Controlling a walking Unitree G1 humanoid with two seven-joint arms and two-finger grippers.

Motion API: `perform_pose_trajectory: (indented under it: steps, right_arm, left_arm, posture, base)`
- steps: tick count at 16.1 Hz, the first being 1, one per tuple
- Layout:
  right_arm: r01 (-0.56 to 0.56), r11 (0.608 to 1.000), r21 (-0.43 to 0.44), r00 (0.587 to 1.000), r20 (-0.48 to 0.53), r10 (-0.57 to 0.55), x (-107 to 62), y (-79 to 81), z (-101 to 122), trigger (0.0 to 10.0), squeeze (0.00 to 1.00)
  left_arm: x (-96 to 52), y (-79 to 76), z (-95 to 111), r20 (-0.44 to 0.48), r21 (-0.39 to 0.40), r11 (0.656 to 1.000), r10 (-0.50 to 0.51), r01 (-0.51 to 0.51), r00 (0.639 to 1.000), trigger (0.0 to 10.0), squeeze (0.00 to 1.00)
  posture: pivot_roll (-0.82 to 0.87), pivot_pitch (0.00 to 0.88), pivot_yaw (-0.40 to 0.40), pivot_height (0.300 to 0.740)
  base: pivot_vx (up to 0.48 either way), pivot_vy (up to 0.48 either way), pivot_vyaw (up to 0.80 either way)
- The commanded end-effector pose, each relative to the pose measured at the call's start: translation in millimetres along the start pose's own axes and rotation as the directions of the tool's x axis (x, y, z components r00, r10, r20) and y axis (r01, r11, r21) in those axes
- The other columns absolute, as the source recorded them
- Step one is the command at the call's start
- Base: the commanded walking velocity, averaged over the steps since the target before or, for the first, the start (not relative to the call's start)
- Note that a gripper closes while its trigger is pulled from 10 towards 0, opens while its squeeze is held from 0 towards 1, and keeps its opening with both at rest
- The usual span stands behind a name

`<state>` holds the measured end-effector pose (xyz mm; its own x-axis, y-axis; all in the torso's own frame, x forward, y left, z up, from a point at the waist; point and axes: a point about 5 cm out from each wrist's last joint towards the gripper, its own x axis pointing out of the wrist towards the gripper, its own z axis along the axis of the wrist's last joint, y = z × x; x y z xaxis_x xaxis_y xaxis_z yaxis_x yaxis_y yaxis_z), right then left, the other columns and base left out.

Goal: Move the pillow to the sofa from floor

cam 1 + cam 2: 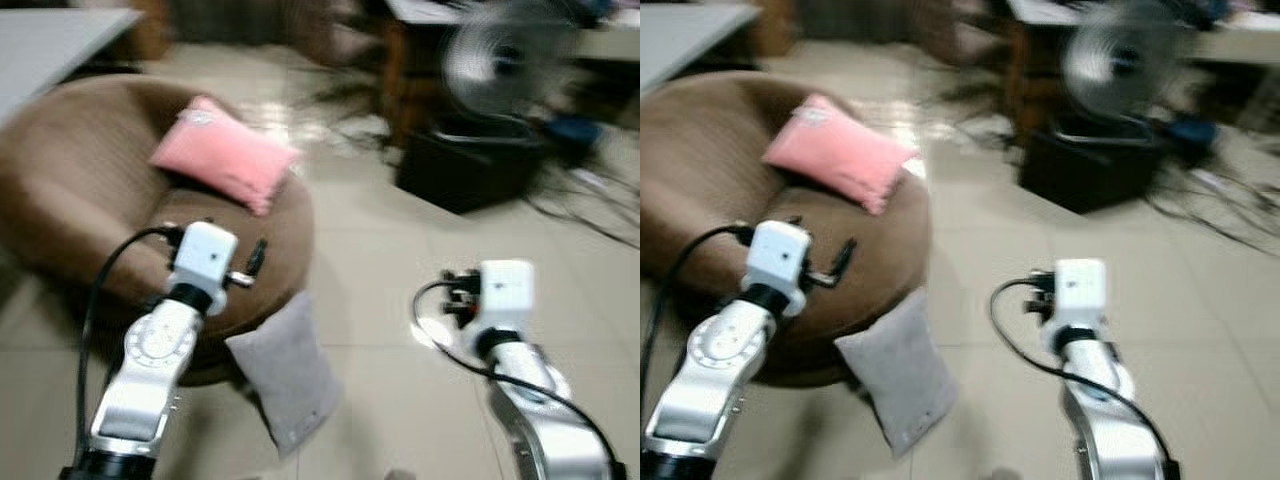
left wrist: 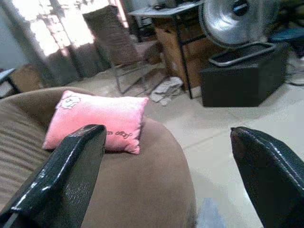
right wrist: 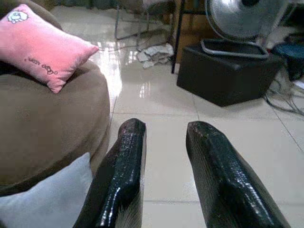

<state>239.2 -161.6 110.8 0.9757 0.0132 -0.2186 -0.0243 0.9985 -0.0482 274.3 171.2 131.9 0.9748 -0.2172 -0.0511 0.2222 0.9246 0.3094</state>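
Left eye view, item list. Grey pillow (image 1: pixel 285 370): on the tiled floor (image 1: pixel 400 260), leaning against the base of the round brown sofa (image 1: pixel 90 190); this is the task's thing, not yet lifted. Pink pillow (image 1: pixel 222 152): already lying on the sofa seat, apart from the grey one.

Left gripper (image 2: pixel 166 175): raised over the sofa's edge, fingers (image 2: pixel 61 175) spread wide with nothing between them. Right gripper (image 3: pixel 164 171): held above bare tile, well to the right of the grey pillow, fingers (image 3: pixel 121 171) a narrow gap apart, holding nothing.

Step in hand, as judged: approach, before any grasp. The head views are blurred, which suggests the robot is walking or turning. Next move calls for bending down, bringing a gripper onto the grey pillow's upper edge with fingers parted wide enough for soft stuffing, closing firmly, then lifting it clear of the sofa's rim onto the seat.

Writing: dark script along the pink pillow's face, too small to read; a white cartoon patch (image 3: pixel 18 15) at its corner. No brand legible on the standing fan (image 1: pixel 500 60) or the black box (image 1: pixel 465 165) below it.
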Motion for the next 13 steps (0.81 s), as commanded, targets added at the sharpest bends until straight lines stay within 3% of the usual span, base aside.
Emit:
perform_pose_trajectory:
  steps: [1, 10, 13]
  right_arm:
    - [0.026, 1.0, -0.016, 1.0, 0.01, -0.025, 0.6, -7.4, 3.1, 10.0, 0.0]
    - [0.021, 0.999, -0.034, 1.0, 0.016, -0.02, 0.8, -7.5, 3.3, 10.0, 0.0]
    - [0.011, 0.998, -0.068, 0.999, 0.031, -0.009, 1.7, -6.5, 4.0, 10.0, 0.0]
  left_arm:
    - [3.1, -4.8, 5.3, 0.021, -0.006, 1.0, -0.018, 0.018, 1.0, 10.0, 0.0]
    - [3.6, -6.0, 4.7, 0.033, -0.016, 1.0, -0.007, 0.007, 0.999, 10.0, 0.0]
    - [-1.6, -4.1, 5.2, 0.065, -0.061, 0.998, 0.028, -0.024, 0.998, 10.0, 0.0]
  posture:
    - [-0.08, 0.018, 0.029, 0.74]
    - [-0.08, 0.009, 0.029, 0.74]
    - [-0.08, 0.004, 0.023, 0.74]
  base:
    - [0.0, 0.469, -0.8]
    - [0.0, 0.462, -0.8]
    - [0.0, 0.299, -0.78]
